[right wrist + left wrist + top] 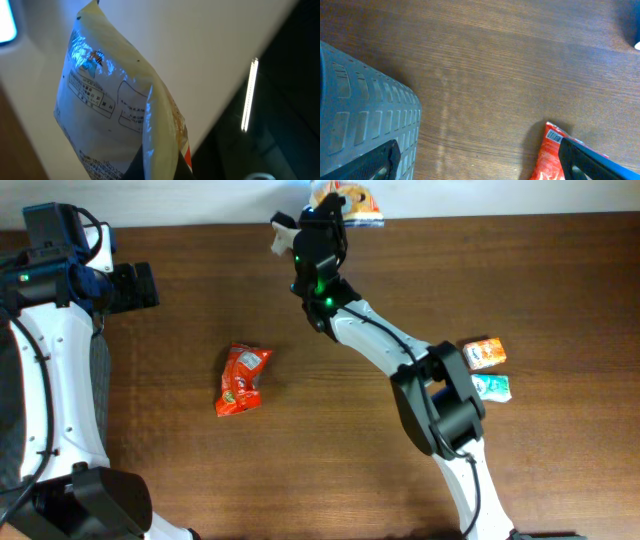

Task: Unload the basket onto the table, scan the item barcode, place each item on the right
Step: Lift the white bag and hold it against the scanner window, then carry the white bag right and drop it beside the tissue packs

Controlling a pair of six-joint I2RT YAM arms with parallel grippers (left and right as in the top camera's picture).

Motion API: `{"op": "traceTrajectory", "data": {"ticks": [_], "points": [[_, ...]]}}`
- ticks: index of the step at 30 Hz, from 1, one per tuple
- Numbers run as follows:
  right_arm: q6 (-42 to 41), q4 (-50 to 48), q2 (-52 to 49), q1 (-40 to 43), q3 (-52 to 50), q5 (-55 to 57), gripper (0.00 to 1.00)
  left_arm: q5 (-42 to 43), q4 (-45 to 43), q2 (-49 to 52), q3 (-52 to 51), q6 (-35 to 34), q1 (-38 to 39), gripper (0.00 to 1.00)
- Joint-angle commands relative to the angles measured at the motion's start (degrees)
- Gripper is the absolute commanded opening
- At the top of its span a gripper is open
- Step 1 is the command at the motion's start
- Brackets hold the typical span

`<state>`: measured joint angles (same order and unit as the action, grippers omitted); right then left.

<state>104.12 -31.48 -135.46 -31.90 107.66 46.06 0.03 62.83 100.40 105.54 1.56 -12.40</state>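
R jaws shut on pale snack pkt (115, 115); L jaws spread wide, nothing held.
Pkt is pinched at its lower end in the R wrist view, with the creased foil back and its printed boxes turned to the cam. In the overhead it is held up at the far edge of the worktop (200, 280). L jaws are seen apart over bare wood at the L side. A red pkt (242, 378) is laid flat mid-worktop, its barcode end caught low R in the L wrist view. An orange carton (485, 354) and a teal-white carton (492, 387) are set just beside each other by the R arm, well apart from both pkts.
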Motion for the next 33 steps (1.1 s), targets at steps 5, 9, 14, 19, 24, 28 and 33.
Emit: {"op": "traceTrajectory", "data": {"ticks": [5,9,14,19,24,28,33], "points": [[-14.2,28.9,20.7,-3.4,0.5,4.4,0.04,0.4,-0.1,0.1,0.1,0.9,-0.1,0.99],[-49.0,63.3,33.0,-4.3,0.6,-10.0,0.04,0.4,-0.1,0.1,0.1,0.9,-0.1,0.99],[-79.0,86.5,42.2,1.4,0.6,-51.1,0.04,0.4,-0.1,0.1,0.1,0.9,-0.1,0.99],[-97.6,104.6,42.4,19.9,0.5,-62.4,0.04,0.4,-0.1,0.1,0.1,0.9,-0.1,0.99],[-102.4,106.2,41.1,47.1,-7.1,-65.8,0.04,0.4,-0.1,0.1,0.1,0.9,-0.1,0.99],[-111.2,90.1,40.6,61.4,-26.1,-65.8,0.04,0.4,-0.1,0.1,0.1,0.9,-0.1,0.99],[-115.4,74.1,39.6,66.4,-38.9,-69.8,0.71,0.4,-0.1,0.1,0.1,0.9,-0.1,0.99]]}}
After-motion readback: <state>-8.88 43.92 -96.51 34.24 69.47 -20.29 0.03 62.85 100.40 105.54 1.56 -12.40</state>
